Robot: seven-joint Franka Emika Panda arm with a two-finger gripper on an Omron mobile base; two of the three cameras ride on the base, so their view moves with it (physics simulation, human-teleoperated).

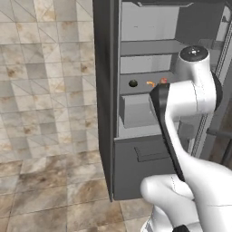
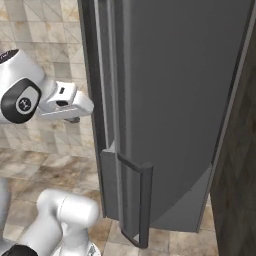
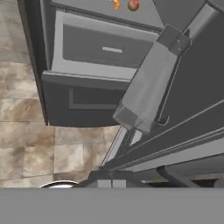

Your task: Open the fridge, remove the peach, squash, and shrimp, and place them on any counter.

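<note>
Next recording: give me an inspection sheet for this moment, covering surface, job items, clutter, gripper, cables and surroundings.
Surface: no counter seen; tiled floor.
Fridge: open, door swung wide, bar handle on it.
Squash: on an inner shelf, leftmost.
Shrimp: same shelf, between squash and peach.
Peach: same shelf, rightmost, partly behind the arm.
Drawer: below that shelf, shut.
Clutter: nothing seen.
Gripper: beside the fridge's front edge, empty; jaw state unclear.
Cables: nothing seen.
Surroundings: tiled wall.
</note>
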